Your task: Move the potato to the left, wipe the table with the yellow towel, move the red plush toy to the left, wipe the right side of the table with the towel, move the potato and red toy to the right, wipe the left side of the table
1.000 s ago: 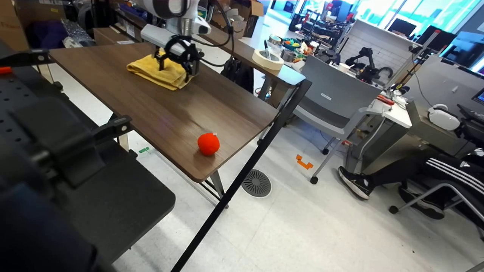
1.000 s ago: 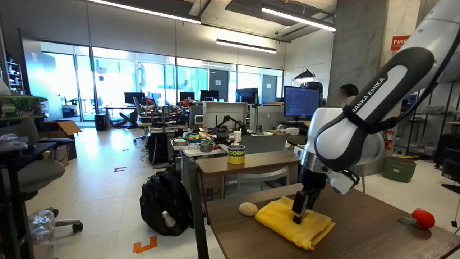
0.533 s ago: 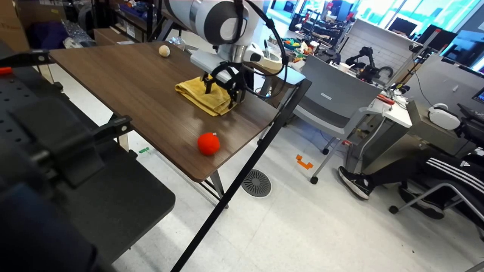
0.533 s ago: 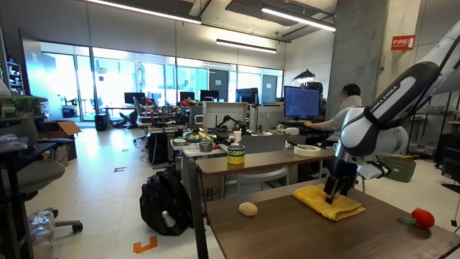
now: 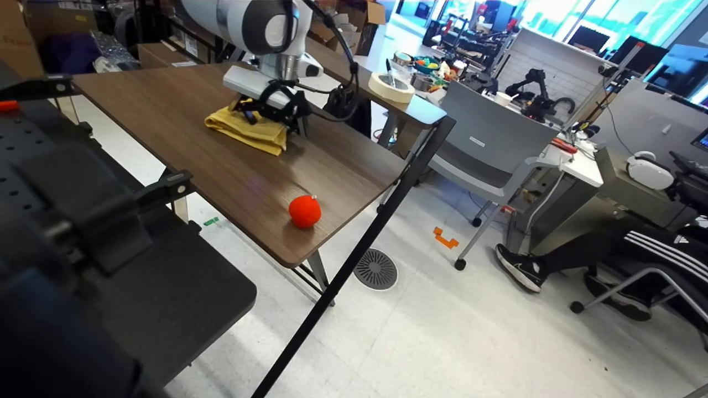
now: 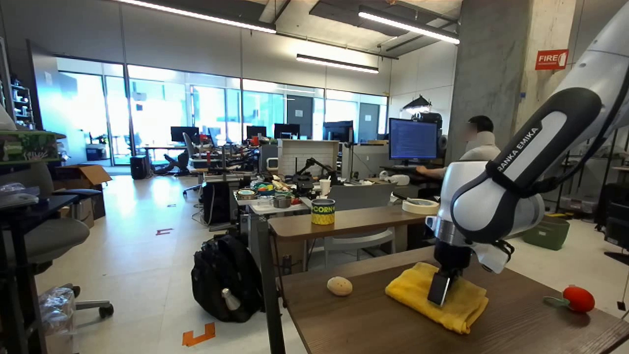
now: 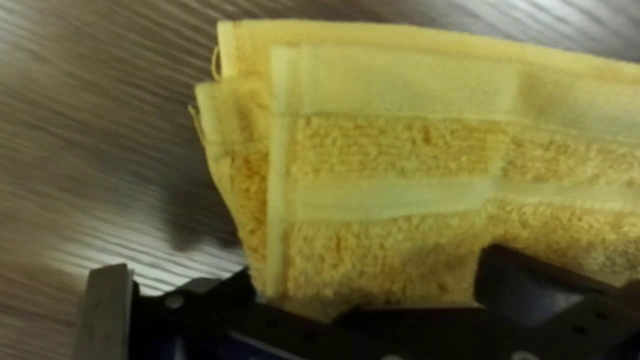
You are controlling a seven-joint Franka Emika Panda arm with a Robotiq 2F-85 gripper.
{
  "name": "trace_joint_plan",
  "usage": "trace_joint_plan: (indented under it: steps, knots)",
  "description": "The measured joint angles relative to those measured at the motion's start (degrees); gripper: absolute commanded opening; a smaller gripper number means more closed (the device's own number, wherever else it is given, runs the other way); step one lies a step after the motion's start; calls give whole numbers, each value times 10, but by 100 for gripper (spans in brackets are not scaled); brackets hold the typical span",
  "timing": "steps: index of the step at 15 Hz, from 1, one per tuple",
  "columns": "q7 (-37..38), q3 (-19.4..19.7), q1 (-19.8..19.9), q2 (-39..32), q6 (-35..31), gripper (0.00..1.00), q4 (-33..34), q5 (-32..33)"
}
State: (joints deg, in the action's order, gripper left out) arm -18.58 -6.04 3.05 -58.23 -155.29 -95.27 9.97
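Three things lie on the wood-grain surface [image 6: 354, 324]: in an exterior view, the speckled, egg-shaped potato [image 6: 339, 286] is at nine o'clock from the folded yellow towel [image 6: 415, 295], the round red plush toy [image 6: 578, 299] at three. A can [image 6: 323, 211] printed CORN stands at twelve o'clock from the potato. The arm [image 6: 486, 201] partly hides a person [image 6: 482, 142]. The fingers [image 6: 439, 289], spread wide astride the towel's edge, cover some looped pile; the wrist view crops it at three o'clock.

potato [image 6: 339, 286]: tan, oval | red plush toy [image 5: 305, 211]: round, near table [image 5: 238, 174] corner | yellow towel [image 6: 458, 304]: folded, between them
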Motion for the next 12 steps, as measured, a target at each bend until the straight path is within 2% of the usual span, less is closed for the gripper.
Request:
trace_joint_plan:
  steps: [8, 12]
  knots:
    - [-15, -27, -117, 43, -59, 100, -110, 64]
    - [5, -1, -137, 46, -63, 100, -108, 65]
